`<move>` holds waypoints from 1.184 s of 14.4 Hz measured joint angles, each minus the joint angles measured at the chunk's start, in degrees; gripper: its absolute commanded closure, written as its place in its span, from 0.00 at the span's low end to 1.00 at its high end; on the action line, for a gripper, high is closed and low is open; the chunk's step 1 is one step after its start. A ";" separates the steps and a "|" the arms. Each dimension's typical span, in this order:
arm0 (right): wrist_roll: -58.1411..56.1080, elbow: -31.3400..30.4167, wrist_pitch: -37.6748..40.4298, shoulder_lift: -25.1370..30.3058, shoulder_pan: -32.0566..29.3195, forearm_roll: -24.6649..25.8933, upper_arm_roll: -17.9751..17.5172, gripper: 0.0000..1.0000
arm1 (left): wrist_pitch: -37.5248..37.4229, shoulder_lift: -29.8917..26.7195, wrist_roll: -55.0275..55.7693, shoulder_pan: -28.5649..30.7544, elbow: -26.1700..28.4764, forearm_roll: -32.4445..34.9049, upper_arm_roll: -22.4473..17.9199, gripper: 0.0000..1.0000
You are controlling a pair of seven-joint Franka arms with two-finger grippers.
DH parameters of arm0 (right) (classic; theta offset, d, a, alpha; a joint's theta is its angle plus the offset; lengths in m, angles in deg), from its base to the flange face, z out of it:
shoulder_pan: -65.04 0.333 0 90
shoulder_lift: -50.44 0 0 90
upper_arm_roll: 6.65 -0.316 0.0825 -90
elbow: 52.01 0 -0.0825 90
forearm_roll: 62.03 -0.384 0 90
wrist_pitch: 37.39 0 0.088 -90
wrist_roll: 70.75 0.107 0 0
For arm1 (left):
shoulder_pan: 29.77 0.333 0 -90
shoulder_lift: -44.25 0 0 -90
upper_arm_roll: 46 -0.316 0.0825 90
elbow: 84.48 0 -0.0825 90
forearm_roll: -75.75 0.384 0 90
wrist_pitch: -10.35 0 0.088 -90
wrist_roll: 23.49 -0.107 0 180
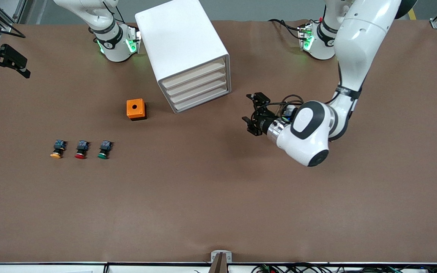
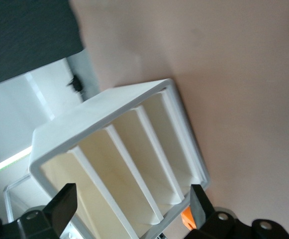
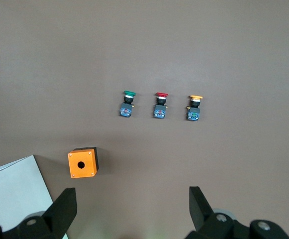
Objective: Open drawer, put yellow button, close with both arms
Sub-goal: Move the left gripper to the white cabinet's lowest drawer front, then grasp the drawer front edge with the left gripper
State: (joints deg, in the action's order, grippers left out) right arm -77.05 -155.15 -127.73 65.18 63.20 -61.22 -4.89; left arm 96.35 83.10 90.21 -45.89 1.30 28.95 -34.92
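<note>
Left claw [image 1: 253,113] spread wide over bench [image 1: 218,197], facing closed drawer [image 1: 194,74]. Right claw [image 1: 8,62] wide, raised at bench edge. Yellow button [image 1: 57,149] untouched near red button [image 1: 81,149].

Front view: high camera across the worktop [image 1: 218,197], facing both arm bases, looking steeply down; whole surface in frame.

Left wrist view: close, low, nearly level, aimed at the drawer fronts of the cabinet [image 2: 119,164], which fills most of the frame and appears rotated. Orange box [image 2: 186,218] just peeks past one corner.

Right wrist view: high over the worktop, looking straight down, well apart from everything below. Takes in the three buttons [image 3: 159,105], the orange box and a corner of the cabinet.

Overlap: cabinet and orange box appear in all three views; the buttons only in the front and right wrist views.
</note>
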 measured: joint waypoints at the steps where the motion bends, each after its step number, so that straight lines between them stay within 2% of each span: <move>1: 0.00 0.00 -0.01 0.00 0.00 0.00 0.00 0.00 | -0.74 0.97 2.15 -0.42 -0.21 -1.37 0.22 0.00; 2: 0.00 0.00 -0.01 0.00 0.00 0.00 0.00 0.00 | -1.51 1.71 3.71 -0.98 -0.29 -2.71 0.33 0.00; 3: 0.00 0.00 -0.02 0.00 0.00 0.00 0.00 0.00 | -2.09 2.28 4.93 -1.62 -0.31 -3.91 0.37 0.08; 4: 0.00 0.00 -0.08 0.00 0.00 0.00 0.00 0.00 | -2.56 2.67 6.06 -2.17 -0.34 -5.13 0.38 0.22; 6: 0.00 0.00 -0.19 0.00 0.00 0.00 0.00 0.00 | -3.30 3.19 7.37 -2.92 -0.39 -7.66 0.41 0.34; 11: 0.00 0.00 -0.23 0.00 0.00 0.00 0.00 0.00 | -5.08 4.96 11.99 -4.13 -0.42 -13.06 0.43 0.36; 17: 0.00 0.00 -0.23 0.00 0.00 0.00 0.00 0.00 | -5.25 7.30 15.28 -7.05 -0.43 -15.97 0.49 0.39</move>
State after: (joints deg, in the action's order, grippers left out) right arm -77.05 -155.15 -127.96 65.18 63.20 -61.22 -4.89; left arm 91.10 90.40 105.49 -52.94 0.87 12.98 -34.43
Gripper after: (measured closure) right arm 0.000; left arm 0.379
